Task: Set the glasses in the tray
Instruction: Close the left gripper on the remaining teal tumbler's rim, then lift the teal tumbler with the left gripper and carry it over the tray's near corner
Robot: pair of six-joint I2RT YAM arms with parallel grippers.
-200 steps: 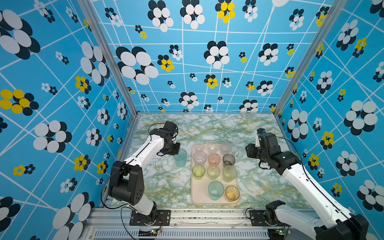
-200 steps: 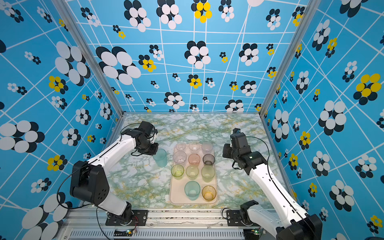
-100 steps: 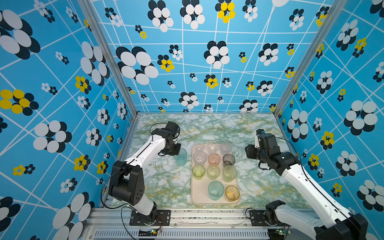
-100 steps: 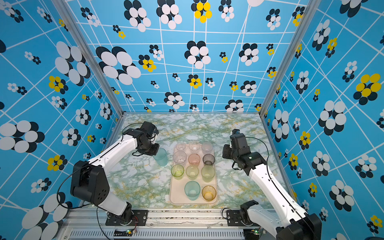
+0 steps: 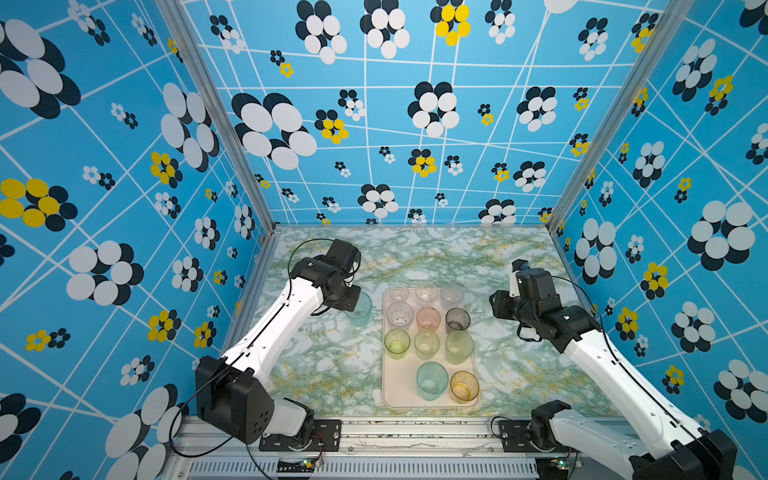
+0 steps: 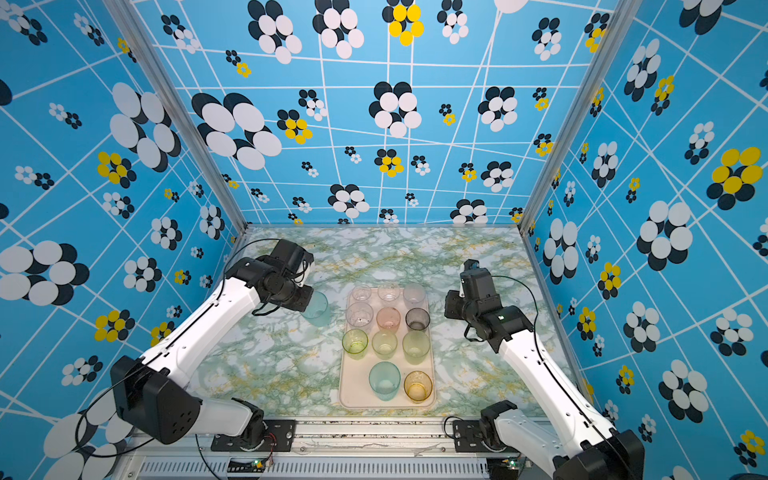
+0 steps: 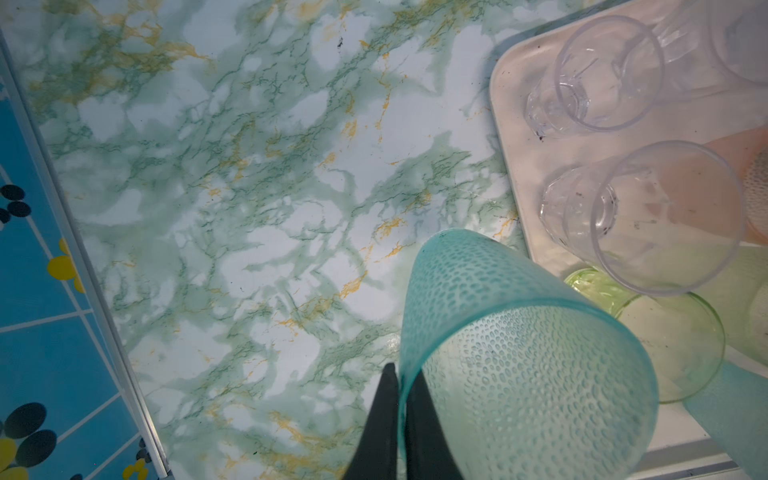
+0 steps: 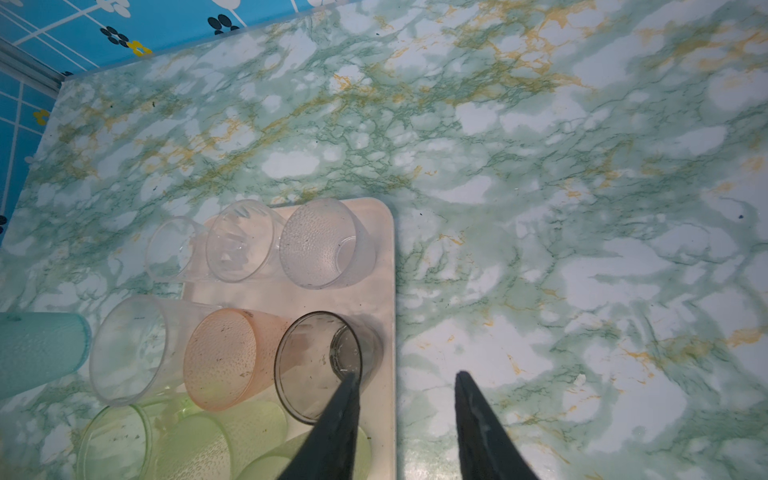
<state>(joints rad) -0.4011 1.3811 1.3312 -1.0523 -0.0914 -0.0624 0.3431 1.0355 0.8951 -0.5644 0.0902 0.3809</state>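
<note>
My left gripper [image 7: 402, 374] is pinched tight on the teal glass [image 7: 519, 353]. One finger is inside the rim and one is outside, with the thin wall squeezed between them. The glass sits right under that gripper, mouth up, over the green marble table [image 5: 328, 374]. I cannot tell if its bottom touches the table. The tray [image 5: 399, 386] lies just beside this gripper, on the side toward my other arm, and the teal glass is outside its rim. Eleven other glasses [image 5: 428, 343] stand in the tray, all mouth up. There are three clear ones in the far row, then clear, pink and grey, then three green and yellow-green ones. One blue-green and one amber stand in the near row. My right gripper [image 8: 405, 376] is on the other side of the tray from the left one, so the tray lies between the two. Its jaws stand apart and hold nothing. In the right wrist view one finger shows in front of the grey glass [image 8: 316, 365]. The other finger shows over the table, just off the tray's edge.
</note>
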